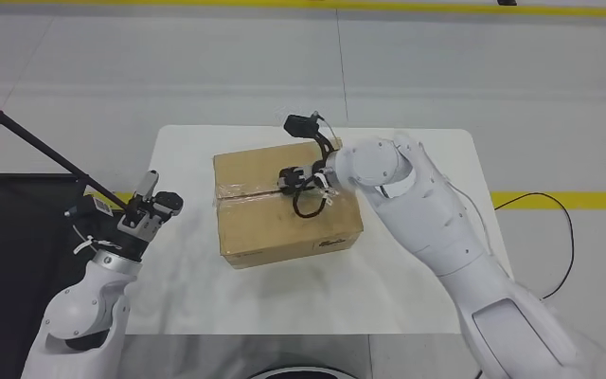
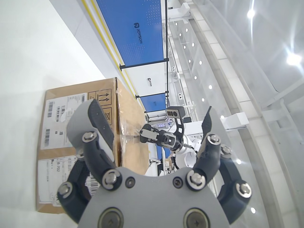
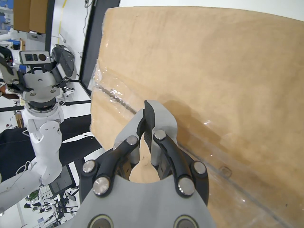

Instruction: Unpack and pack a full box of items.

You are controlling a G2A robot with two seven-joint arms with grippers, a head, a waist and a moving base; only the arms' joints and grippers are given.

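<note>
The box carries barcode labels and up-arrow handling symbols; blue wall panels bear a logo.

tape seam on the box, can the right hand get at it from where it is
Probably yes: the right hand, shut, is right over the tape seam on top of the box, with nothing between.

The table and the box at its middle are seen from overhead in the top view, from well above, with both arms included. The left wrist view is taken low behind the left gripper, faced toward the box's labelled side and the ceiling, the right gripper lying beyond. The right wrist view is set close over the box's taped top, faced toward the left arm. The box is shared by all three.
</note>
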